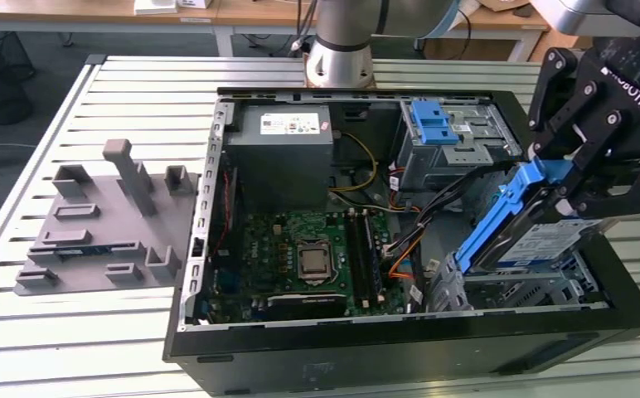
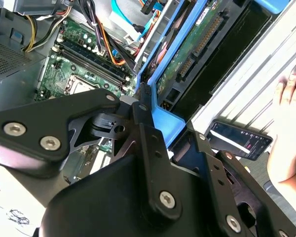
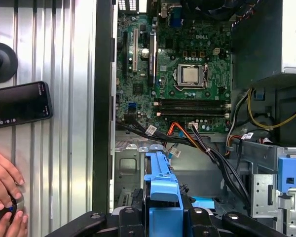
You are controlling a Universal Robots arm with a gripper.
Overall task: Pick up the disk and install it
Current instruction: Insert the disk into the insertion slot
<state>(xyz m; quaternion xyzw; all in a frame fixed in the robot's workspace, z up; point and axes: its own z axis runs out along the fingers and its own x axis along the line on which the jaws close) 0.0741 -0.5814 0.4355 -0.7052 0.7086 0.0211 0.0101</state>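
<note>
At the right of the exterior view, the black two-fingered gripper (image 1: 580, 195) is seen closed on the disk (image 1: 530, 236), a flat silver hard drive with a white-and-blue label framed by a blue plastic carrier bracket. The disk is held tilted, its lower end reaching into the metal drive cage (image 1: 519, 290) at the lower right corner of the open black computer case (image 1: 409, 356). In both wrist views the blue bracket is clamped between the black fingers (image 2: 143, 123), and in the second wrist view the green circuit-board underside of the disk (image 2: 187, 54) is turned toward the camera.

At the centre of the exterior view a green motherboard (image 1: 298, 257) lies in the case, with a grey power supply box (image 1: 281, 133) above it and a blue plastic latch piece (image 1: 436, 124) on a second cage toward the upper right. A grey moulded fixture tray (image 1: 99, 232) lies on the slatted metal table (image 1: 32, 332) at the left.

At the left of the first wrist view, a black smartphone (image 3: 19, 104) lies on the table beside the case, and a person's hand (image 3: 2, 195) rests below it on a small dark object.
</note>
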